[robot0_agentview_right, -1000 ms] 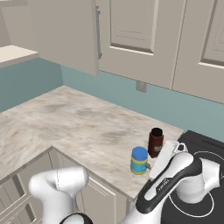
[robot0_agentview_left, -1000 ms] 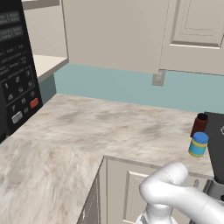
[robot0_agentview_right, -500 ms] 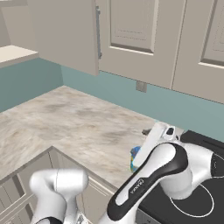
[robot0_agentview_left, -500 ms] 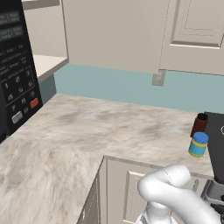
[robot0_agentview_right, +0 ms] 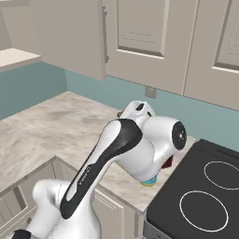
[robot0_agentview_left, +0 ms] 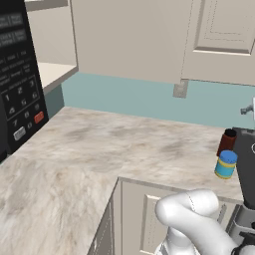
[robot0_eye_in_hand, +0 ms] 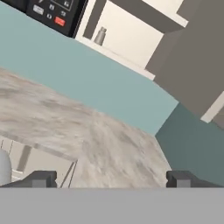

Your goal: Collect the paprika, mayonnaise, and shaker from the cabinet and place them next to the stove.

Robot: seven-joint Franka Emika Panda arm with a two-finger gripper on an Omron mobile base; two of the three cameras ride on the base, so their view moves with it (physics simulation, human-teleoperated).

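The gripper [robot0_eye_in_hand: 111, 178] stands with its jaws spread wide and nothing between them; its two dark fingertips [robot0_eye_in_hand: 40, 179] rise far apart at the bottom of the hand view, above the marbled counter [robot0_eye_in_hand: 78, 131]. Ahead of the gripper and well apart from it, past the teal backsplash [robot0_eye_in_hand: 87, 83], the shaker [robot0_eye_in_hand: 100, 36] stands upright on the flat shelf of the open cabinet [robot0_eye_in_hand: 131, 33], just beside the black microwave [robot0_eye_in_hand: 52, 11] with its keypad. In the hand view the whole scene lies tilted, so the shelf slopes across the upper part of the frame. The paprika [robot0_agentview_left: 226, 142] and the mayonnaise [robot0_agentview_left: 225, 164] stand on the counter close together, the dark red bottle just behind the blue-lidded jar, both right at the edge of the black stove [robot0_agentview_left: 246, 164]. From the right base view the white arm [robot0_agentview_right: 121, 154] crosses in front of them, and a sliver of the jar's base and a bit of red show below the arm's big joint, beside the stove's flat top with its two ring burners. How far the gripper is from these two I cannot tell.
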